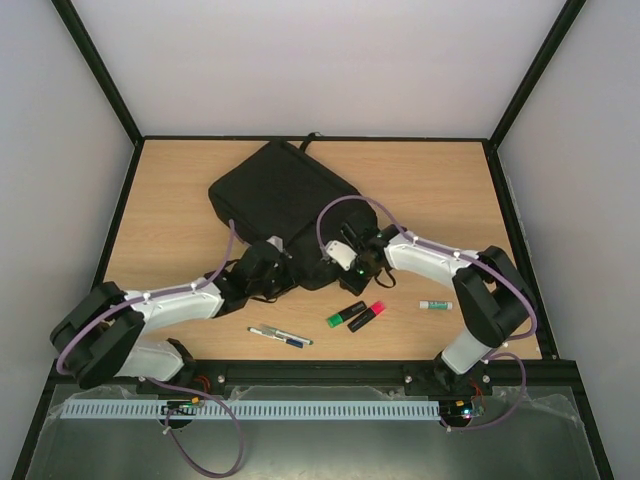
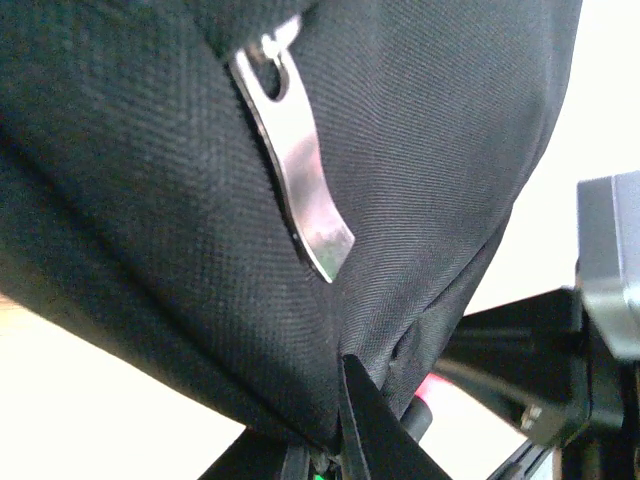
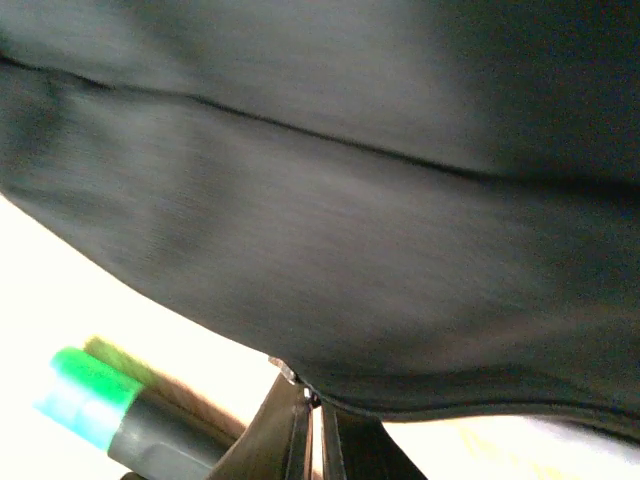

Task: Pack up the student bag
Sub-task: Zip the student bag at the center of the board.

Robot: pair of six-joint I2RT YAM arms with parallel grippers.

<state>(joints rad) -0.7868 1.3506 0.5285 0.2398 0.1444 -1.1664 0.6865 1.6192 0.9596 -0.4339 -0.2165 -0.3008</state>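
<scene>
The student bag (image 1: 283,203) is a large black fabric bag lying on the middle of the table. Both grippers are at its near edge. My left gripper (image 1: 272,270) is shut, pinching a fold of the bag's fabric (image 2: 180,200) just below a silver zipper pull (image 2: 300,190); its closed fingertips (image 2: 352,385) show at the bottom of the left wrist view. My right gripper (image 1: 347,258) is shut on the bag's lower seam (image 3: 420,395), with the jaws almost together. Black fabric (image 3: 330,200) fills the right wrist view.
A green highlighter (image 1: 345,315) and a pink highlighter (image 1: 368,315) lie side by side near the front. A pen (image 1: 280,336) lies left of them, and a small white and green stick (image 1: 435,305) right. The green highlighter (image 3: 95,400) shows under the right gripper.
</scene>
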